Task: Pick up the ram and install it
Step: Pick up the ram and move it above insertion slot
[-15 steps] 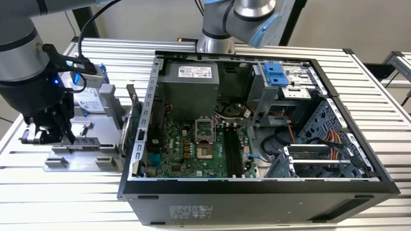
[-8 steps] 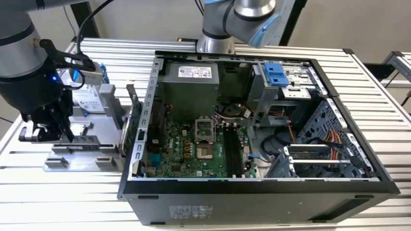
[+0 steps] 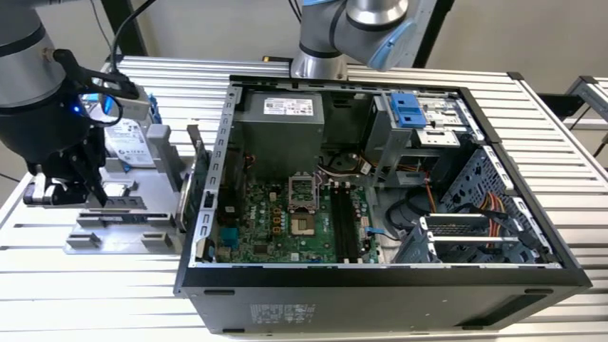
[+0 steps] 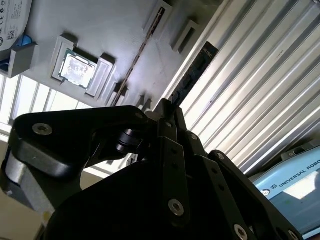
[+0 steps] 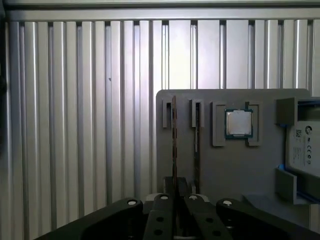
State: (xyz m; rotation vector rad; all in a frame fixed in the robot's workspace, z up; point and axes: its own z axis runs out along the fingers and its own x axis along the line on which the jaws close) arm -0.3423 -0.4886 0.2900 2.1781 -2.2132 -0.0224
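One ram stands on edge in a slot of a grey fixture (image 5: 215,165); another is held in my gripper. The ram (image 5: 174,140) farther from the processor chip shows as a dark strip (image 4: 192,75) in the second wrist view. My gripper (image 5: 176,187) sits at that ram's near end, its fingers drawn close together on the board. The fingertips (image 4: 164,107) meet the strip's end, and the ram is out of its slot. The other ram (image 5: 196,145) stands beside it, apart from the fingers. In the exterior view my gripper (image 3: 90,198) hangs over the fixture (image 3: 124,239) at the exterior view's left.
On the same fixture lie a square silver processor chip (image 5: 238,123) and a hard drive (image 5: 304,150) in a blue frame. The open computer case (image 3: 380,285) stands at the exterior view's right of the fixture, with long memory slots (image 3: 344,221) on its motherboard. A second arm (image 3: 352,28) rises behind the case.
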